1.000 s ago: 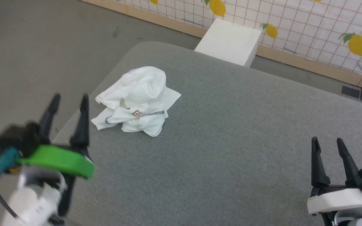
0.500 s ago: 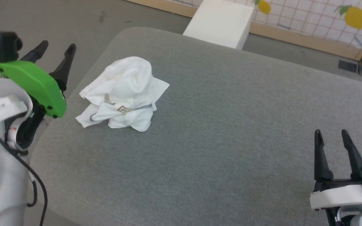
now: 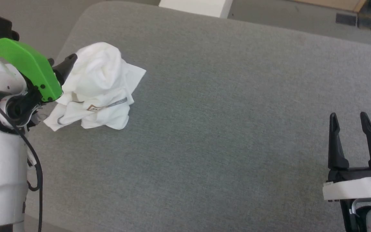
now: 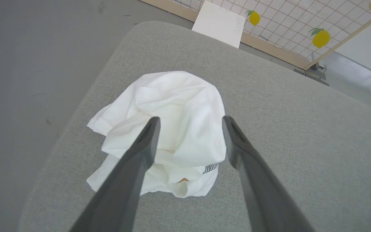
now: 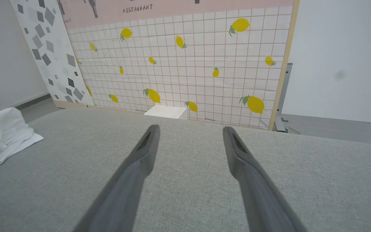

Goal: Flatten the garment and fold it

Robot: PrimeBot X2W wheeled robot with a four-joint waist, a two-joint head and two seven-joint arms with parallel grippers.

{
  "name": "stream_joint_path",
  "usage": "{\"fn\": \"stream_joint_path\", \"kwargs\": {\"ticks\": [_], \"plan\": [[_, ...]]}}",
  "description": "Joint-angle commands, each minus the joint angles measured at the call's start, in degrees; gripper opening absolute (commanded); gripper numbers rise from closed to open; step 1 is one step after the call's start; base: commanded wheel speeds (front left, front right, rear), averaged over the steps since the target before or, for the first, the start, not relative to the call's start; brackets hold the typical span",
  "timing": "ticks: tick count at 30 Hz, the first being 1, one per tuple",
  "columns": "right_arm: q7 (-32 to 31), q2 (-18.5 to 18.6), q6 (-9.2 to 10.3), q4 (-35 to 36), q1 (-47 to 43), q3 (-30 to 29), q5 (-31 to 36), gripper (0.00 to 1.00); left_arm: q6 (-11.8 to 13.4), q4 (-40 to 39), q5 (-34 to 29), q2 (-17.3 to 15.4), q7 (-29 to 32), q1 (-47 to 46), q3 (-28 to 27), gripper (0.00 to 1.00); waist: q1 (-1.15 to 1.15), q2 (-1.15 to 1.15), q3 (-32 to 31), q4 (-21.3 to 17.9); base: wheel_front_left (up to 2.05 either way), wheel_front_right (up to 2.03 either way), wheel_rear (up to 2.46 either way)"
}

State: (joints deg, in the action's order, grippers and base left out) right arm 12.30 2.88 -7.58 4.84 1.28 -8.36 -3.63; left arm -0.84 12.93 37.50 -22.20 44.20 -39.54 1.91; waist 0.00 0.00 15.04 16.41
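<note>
"RESTAURANT" stands on the pink band (image 5: 172, 9), at twelve o'clock above the lemon panel (image 5: 179, 80) (the tan label (image 3: 92, 108) on the garment (image 3: 98, 74) is illegible).

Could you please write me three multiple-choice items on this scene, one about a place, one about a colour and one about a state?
1. Where on the grey table does the crumpled shirt lie?
A. Near its left edge, towards the far corner
B. At its middle
C. At its near right corner

2. What colour is the cover on the left arm's wrist?
A. Red
B. Green
C. Yellow

3. How does the left end effector stand?
A. Shut on the shirt
B. Shut on nothing
C. Open, above the shirt

Answers:
1 A: the head view shows the shirt close to the table's left edge, far from the middle.
2 B: the cover is bright green in the head view.
3 C: the left wrist view shows its fingers spread apart over the shirt.
</note>
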Motion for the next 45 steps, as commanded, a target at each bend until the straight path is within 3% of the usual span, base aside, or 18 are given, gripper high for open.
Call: {"fn": "stream_joint_path", "kwargs": {"ticks": [1, 11, 16, 20, 21, 22, 33, 45], "plan": [[-0.15, -0.01, 0.09, 0.58, 1.08, 0.23, 0.24, 1.00, 1.13, 0.48, 0.64, 0.34, 1.16, -1.29, -0.44, 1.00, 0.00, 0.00, 2.90, -2.35, 0.00, 0.00, 0.00], [-0.45, -0.01, 0.09, 1.77, 2.81, 0.89, 0.66, 1.00, 7.48, 4.72, -0.96, -0.87, 11.54, -0.95, 2.20, 1.00, 0.00, 0.00, 6.93, -5.39, 0.00, 0.00, 0.00], [-0.77, -0.01, 0.09, 2.70, 3.20, 0.53, 1.30, 1.00, 10.35, 6.14, -1.32, -0.72, 12.18, -0.51, 1.65, 1.00, 0.00, 0.00, 9.45, -6.51, 0.00, 0.00, 0.00], [-1.01, -0.01, 0.09, 3.46, 3.49, 0.34, 1.67, 1.00, 10.62, 7.22, -0.43, 0.14, 10.78, -0.27, 0.84, 1.00, 0.00, 0.00, 10.84, -6.87, 0.00, 0.00, 0.00], [-1.05, -0.01, 0.09, 3.60, 3.55, 0.32, 1.72, 1.00, 10.22, 7.44, -0.27, 0.16, 10.71, -0.23, 0.95, 0.24, 0.00, 0.00, 11.05, -6.89, 0.00, 0.00, 0.00], [-1.09, -0.01, 0.09, 3.75, 3.62, 0.28, 1.78, 1.00, 9.74, 7.75, -0.07, 0.13, 10.57, -0.22, 1.01, 0.00, 0.00, 0.00, 11.23, -6.88, 0.00, 0.00, 0.00], [-0.72, -0.01, 0.09, 2.43, 4.44, 0.44, 1.18, 1.00, 7.04, 9.53, 1.63, -0.30, 7.41, -1.38, -0.15, 0.00, 0.00, 0.00, 9.66, -7.03, 0.00, 0.00, 0.00], [1.66, -0.01, 0.09, -3.06, 3.90, 1.80, -2.29, 1.00, 2.18, 7.95, 1.87, -2.62, 1.03, -4.29, -1.23, 0.00, 0.00, 0.00, 1.51, -8.45, 0.00, 0.00, 0.00]]}}
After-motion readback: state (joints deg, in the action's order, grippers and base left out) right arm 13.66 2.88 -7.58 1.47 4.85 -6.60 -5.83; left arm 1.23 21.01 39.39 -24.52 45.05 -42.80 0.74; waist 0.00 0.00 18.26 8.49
